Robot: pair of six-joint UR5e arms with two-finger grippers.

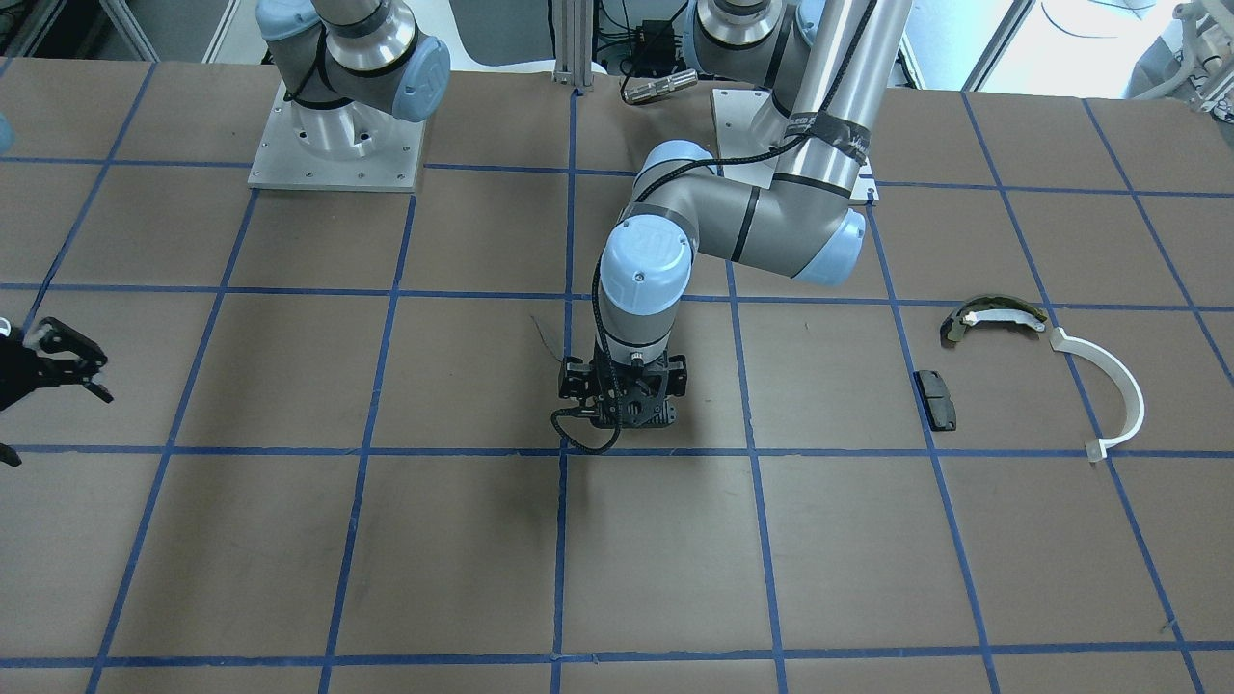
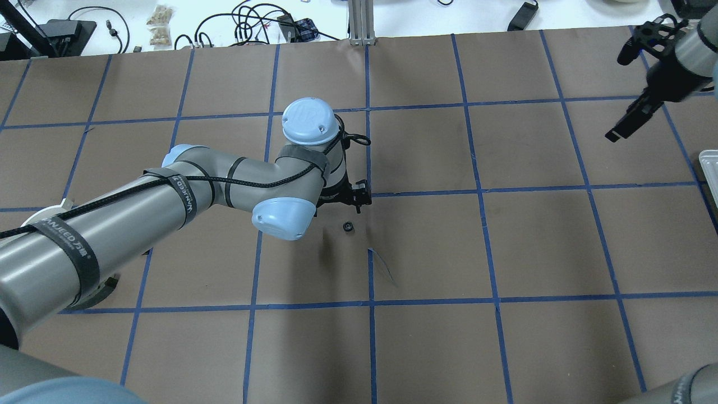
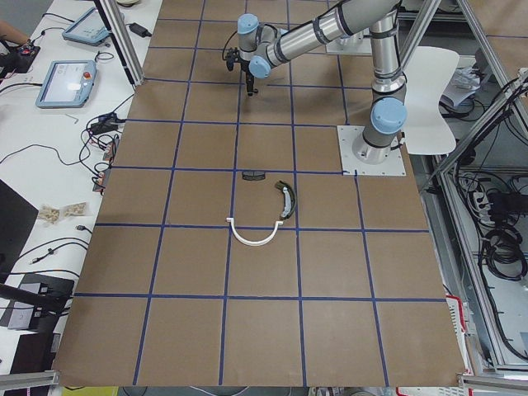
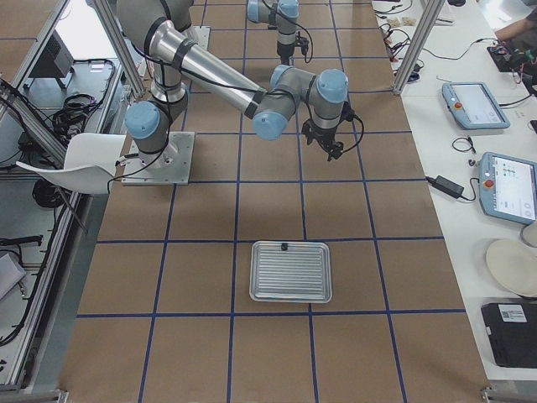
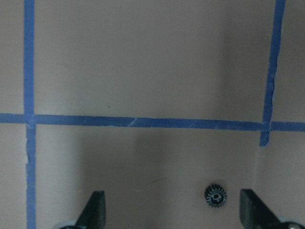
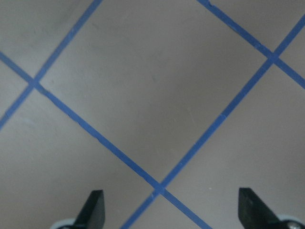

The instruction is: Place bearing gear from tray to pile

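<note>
Front view: the pile (image 1: 993, 308) lies well apart from the left gripper (image 1: 625, 393). Overhead: the bearing gear (image 2: 348, 226) sits just beside that gripper, off the tray (image 2: 709, 160). Left wrist: jaws wide, gear between them, ungripped. Right wrist: right gripper (image 6: 171, 210) wide, empty. Grasp and carry likely remain.

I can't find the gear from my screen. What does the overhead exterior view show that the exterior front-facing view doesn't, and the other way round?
Only the overhead view shows the bearing gear, which lies on the table just beside the left gripper. It also shows an edge of the tray at its right border.

Only the front-facing view shows the whole pile: white arc, olive-green shoe and black pad.

Both views show the left arm bent over the table's middle, and the blue tape grid.
</note>
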